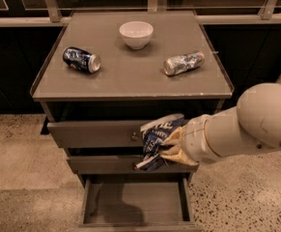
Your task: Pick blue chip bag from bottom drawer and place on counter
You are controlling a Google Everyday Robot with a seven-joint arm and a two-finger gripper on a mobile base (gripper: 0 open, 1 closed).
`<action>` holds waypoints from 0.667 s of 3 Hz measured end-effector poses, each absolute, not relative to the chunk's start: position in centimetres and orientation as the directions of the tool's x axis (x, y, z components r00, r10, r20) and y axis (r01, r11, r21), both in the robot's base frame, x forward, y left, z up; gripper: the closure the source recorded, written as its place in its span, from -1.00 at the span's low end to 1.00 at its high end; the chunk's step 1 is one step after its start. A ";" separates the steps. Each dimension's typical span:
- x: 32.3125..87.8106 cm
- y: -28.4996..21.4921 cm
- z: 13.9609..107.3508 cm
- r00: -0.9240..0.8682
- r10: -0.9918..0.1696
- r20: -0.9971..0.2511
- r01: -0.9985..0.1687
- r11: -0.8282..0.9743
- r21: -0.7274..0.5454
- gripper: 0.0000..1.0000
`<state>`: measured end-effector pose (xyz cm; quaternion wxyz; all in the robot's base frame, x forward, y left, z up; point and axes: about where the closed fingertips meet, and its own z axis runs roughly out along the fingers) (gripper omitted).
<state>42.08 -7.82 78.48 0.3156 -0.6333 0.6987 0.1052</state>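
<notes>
While the gripper [166,147] clenched the crumpled navy foil chip bag [154,135] above the grey-brown bottom drawer [135,206], the lift seemed underway; next required: clearing the front edge of the grey counter [130,79].

Gripper [166,146], clasping the blue chip bag [155,138], hangs before the upper drawer fronts [91,132], above the open bottom drawer [135,204]. Obstacles on the counter [130,76]: white bowl [136,34] rear centre, dark blue soda can [81,60] left, crushed silver can [183,63] right. Bare surface lies between the cans and along the front edge.
</notes>
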 end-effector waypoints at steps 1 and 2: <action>41.2 -7.8 84.6 0.056 -0.871 -0.488 -0.914 0.152 -0.375 1.00; 41.0 -7.4 89.4 0.123 -0.892 -0.435 -0.873 0.111 -0.475 1.00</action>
